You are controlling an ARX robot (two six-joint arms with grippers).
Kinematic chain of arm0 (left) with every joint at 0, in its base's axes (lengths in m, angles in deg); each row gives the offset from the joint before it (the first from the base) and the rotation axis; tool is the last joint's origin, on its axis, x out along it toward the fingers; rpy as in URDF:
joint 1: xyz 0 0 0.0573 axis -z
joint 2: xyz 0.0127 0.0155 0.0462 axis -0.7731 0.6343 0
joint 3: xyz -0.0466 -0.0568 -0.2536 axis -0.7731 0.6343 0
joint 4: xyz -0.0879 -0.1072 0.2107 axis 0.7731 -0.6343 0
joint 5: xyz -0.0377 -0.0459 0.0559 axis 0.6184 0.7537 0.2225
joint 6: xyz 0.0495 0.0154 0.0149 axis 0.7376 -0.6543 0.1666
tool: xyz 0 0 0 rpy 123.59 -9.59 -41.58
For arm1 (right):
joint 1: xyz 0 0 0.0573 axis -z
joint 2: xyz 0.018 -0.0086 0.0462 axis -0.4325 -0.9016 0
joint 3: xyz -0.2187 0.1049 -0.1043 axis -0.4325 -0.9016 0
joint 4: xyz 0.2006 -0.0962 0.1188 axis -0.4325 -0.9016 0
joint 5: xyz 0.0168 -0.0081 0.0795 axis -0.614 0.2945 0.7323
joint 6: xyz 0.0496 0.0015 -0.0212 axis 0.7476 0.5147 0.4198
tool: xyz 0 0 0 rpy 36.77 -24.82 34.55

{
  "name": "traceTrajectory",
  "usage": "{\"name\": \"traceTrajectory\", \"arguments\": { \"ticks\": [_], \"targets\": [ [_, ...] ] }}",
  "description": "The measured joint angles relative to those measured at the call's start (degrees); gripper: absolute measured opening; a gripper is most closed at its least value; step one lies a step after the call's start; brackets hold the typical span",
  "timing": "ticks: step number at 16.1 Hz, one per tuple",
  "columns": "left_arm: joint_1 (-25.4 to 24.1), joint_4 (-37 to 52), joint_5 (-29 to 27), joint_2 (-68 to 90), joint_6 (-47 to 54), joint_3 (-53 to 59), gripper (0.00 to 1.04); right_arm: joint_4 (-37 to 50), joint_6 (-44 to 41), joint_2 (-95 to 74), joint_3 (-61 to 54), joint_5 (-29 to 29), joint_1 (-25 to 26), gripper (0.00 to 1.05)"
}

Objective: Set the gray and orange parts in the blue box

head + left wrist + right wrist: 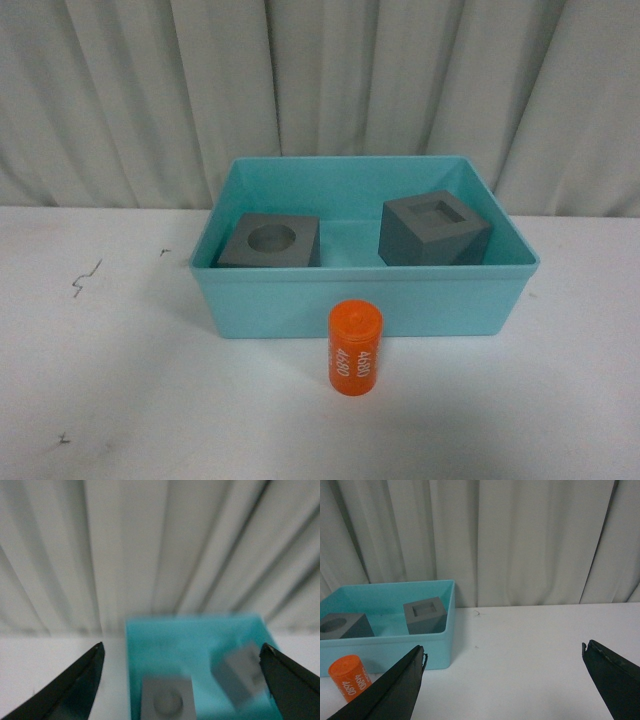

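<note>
Both my pairs of jaws stand wide apart and hold nothing. Between the fingers of my right gripper (503, 649) lies only bare white table (530, 645); the orange cylinder (349, 676) stands outside that gap, off beyond one finger, and is touched by neither. My left gripper (181, 646) points toward the blue box (150, 645), with both gray cubes showing in the space between its fingers, though that view is blurred and I cannot tell how far from them I am. From the front view, nearest to me, the orange cylinder (355, 349) stands upright on the table (120, 380), its white digits facing me, just before the middle of the blue box's (250, 300) near wall and outside it. There is open tabletop on both sides of the cylinder and in front of it, with a few small dark marks (85, 278) well off to the left. Inside the box, the gray cube with the round recess (270, 242) sits flat against the left end, close to the near wall; the gray cube with the square recess (435, 230) sits toward the right end, turned with a corner toward me and tilted. Bare box floor lies between the two cubes and behind them. Past the far rim hangs a pale pleated curtain (130, 90).
</note>
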Motion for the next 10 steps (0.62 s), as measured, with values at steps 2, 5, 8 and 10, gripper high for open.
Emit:
{"name": "traceTrajectory", "arguments": {
  "ticks": [2, 5, 8, 10],
  "targets": [
    [-2.6, 21.3, -5.7, -8.5, 7.1, 14.8, 0.72, 0.0, 0.0, 0.0, 0.0, 0.0, 0.0, 0.98],
    [-6.9, 31.9, -2.7, -16.5, 10.0, 31.9, 0.36, 0.0, 0.0, 0.0, 0.0, 0.0, 0.0, 0.98],
    [-10.0, 34.9, 0.5, -23.3, 10.3, 42.0, 0.01, 0.0, 0.0, 0.0, 0.0, 0.0, 0.0, 0.98],
    [-11.8, 35.2, 2.1, -27.8, 10.5, 47.2, 0.02, 0.0, 0.0, 0.0, 0.0, 0.0, 0.0, 0.98]
  ]
}}
